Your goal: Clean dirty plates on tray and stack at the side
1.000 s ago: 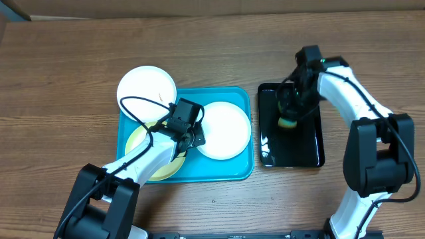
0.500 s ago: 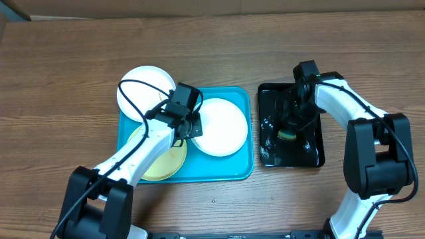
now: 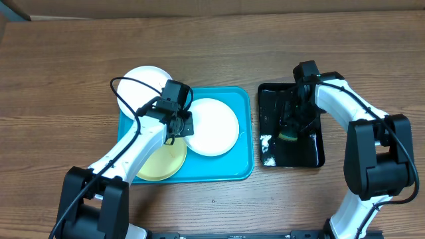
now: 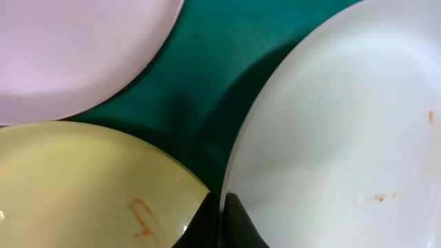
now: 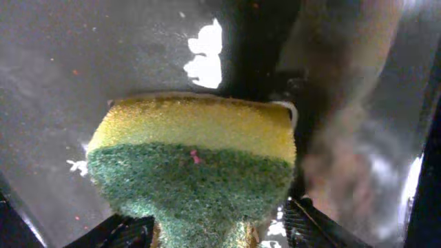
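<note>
Three plates show in the overhead view. One white plate [image 3: 214, 127] lies in the turquoise tray [image 3: 239, 169], and my left gripper [image 3: 178, 126] is shut on its left rim. In the left wrist view the gripper [image 4: 222, 207] pinches that plate's [image 4: 331, 138] thin edge; small reddish smears mark the plate. The yellow-green plate [image 3: 159, 162] [image 4: 83, 186], with a brown smear, lies under my left arm. A second white plate [image 3: 143, 83] [image 4: 69, 48] rests over the tray's far left corner. My right gripper [image 3: 292, 125] [image 5: 213, 229] stands open around a yellow-green sponge [image 3: 287, 136] [image 5: 193, 158].
A glossy black tray [image 3: 309, 154] right of the turquoise tray holds the sponge and wet white patches [image 3: 267, 141]. Bare wooden table [image 3: 60, 99] surrounds both trays. The left arm's cable [image 3: 126, 83] loops over the far white plate.
My left gripper has lifted the white plate's rim and moved the plate leftward. My right gripper has opened and let go of the sponge, which now rests on the black tray.
</note>
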Controlling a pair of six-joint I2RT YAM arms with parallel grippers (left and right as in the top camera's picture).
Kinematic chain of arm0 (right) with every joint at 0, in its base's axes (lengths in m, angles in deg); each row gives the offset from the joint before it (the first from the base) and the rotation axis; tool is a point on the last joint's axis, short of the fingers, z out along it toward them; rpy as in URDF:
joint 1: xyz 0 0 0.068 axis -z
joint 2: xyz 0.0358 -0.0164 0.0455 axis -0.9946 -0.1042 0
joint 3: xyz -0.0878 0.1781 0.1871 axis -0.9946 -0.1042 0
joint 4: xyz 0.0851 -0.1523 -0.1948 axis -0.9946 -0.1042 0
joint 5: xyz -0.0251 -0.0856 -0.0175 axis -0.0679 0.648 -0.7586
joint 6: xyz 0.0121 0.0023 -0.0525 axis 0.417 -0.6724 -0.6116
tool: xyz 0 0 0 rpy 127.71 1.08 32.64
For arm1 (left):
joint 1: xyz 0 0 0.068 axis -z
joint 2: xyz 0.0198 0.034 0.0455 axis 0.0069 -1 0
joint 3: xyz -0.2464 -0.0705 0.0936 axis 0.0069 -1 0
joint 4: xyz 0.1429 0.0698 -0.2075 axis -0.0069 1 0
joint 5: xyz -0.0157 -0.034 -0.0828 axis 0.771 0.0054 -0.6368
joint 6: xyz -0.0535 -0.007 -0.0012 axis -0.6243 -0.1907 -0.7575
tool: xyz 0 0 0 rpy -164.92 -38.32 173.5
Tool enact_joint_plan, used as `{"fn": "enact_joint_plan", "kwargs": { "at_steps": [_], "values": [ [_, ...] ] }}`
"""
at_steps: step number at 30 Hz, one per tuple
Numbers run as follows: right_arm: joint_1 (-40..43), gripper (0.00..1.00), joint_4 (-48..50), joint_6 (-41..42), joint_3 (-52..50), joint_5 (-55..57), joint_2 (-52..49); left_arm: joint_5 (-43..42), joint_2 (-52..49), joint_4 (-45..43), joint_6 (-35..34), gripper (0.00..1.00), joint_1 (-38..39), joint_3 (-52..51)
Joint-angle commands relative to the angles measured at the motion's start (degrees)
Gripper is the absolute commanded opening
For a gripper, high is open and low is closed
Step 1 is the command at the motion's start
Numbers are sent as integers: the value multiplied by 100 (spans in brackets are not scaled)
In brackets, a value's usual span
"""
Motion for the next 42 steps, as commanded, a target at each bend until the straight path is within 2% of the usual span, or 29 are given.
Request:
{"fn": "enact_joint_plan", "kwargs": {
  "at_steps": [1,9,14,20,24,29,31,32,42],
  "values": [
    [4,63,-87,-7,35,125,48,118,-66,70,398,4,-4,299],
    [4,63,-979,-7,879,118,122,616,-66,702,601,4,13,946],
    [4,63,-1043,-7,916,114,260,887,-66,1019,730,4,85,1300],
    [11,65,-1126,-28,916,-26,573,1650,-66,1432,750,4,439,1720],
    [15,67,-1263,-28,916,-59,691,2426,-66,1674,739,4,940,1993],
    [31,71,-1464,-7,914,-57,691,3930,-66,1993,527,4,1749,2216],
    [48,75,-1471,-4,914,-59,691,4406,-66,2085,466,4,2002,2240],
    [72,97,-1488,-4,911,-59,691,4662,-66,2131,422,4,2144,2247],
    [391,100,-1451,-7,848,-125,691,7005,-66,2258,400,4,3412,2247]
  ]
}}
